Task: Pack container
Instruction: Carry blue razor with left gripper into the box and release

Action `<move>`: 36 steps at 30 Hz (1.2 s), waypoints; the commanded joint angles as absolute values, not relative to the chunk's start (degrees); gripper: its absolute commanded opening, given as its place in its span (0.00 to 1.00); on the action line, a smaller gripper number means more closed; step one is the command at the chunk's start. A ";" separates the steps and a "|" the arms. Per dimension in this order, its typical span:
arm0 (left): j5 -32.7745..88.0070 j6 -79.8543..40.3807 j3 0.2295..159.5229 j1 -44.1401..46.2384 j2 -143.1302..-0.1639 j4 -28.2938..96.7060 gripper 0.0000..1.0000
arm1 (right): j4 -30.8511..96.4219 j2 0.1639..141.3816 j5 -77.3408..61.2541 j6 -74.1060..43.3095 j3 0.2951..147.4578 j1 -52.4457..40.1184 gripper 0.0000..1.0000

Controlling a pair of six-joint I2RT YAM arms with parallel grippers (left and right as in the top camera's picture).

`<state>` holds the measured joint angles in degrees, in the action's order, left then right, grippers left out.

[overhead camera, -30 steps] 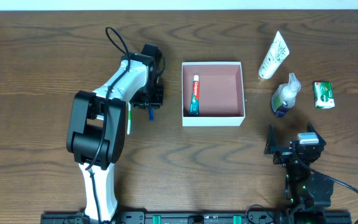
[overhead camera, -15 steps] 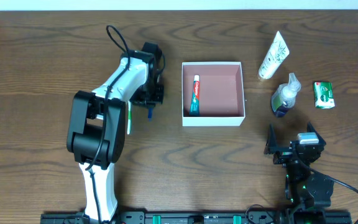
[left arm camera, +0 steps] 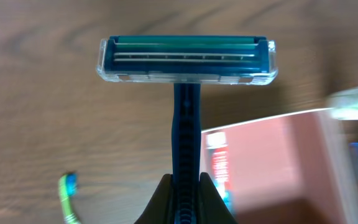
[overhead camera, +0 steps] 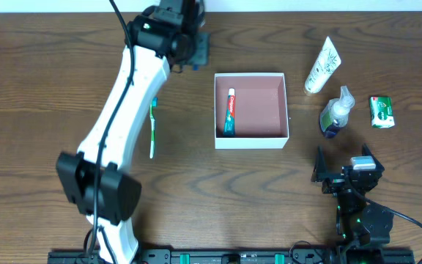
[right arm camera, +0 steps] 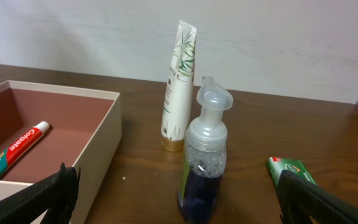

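The container (overhead camera: 252, 141) is sitting in the middle of the table (overhead camera: 50, 73), with its open top facing up. It has white walls and a pink inside. A toothpaste tube (overhead camera: 229, 111) is lying flat inside it, right along the left wall. The rest of the pink floor is showing bare.

To the left of the container, a green toothbrush (overhead camera: 152, 128) is lying on the wood, partly under the white arm. Far and left of the container, the left gripper (overhead camera: 189, 48) is hanging over the table. Its jaws are squeezing tight on the dark blue handle of a razor (left arm camera: 186, 59). The razor's blue-green head is sticking out past the fingers (left arm camera: 160, 193).

To the right of the container, three things are waiting on the table. A white tube (overhead camera: 322, 66) is standing furthest away. A pump bottle (overhead camera: 335, 114) with dark blue stuff inside is standing up, nearer than the tube. A green packet (overhead camera: 382, 111) is lying just right of the bottle.

The right gripper (overhead camera: 341, 163) is resting near and right of the container. Its jaws are standing wide apart and are holding nothing.
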<state>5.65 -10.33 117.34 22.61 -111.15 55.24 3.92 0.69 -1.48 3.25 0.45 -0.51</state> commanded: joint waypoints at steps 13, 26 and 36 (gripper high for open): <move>5.37 -19.88 115.28 32.36 -120.95 58.61 0.06 | 4.14 0.27 -1.10 3.92 0.32 -1.52 0.99; 5.37 -20.47 115.28 31.07 -125.38 63.57 0.10 | 4.16 0.27 -1.10 3.92 0.32 -1.52 0.99; 5.34 -20.45 115.28 31.07 -125.38 63.59 0.17 | 4.14 0.27 -1.10 3.92 0.32 -1.52 0.99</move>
<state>5.82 -19.92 115.50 31.22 -124.55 63.20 3.92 0.69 -1.48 3.25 0.45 -0.51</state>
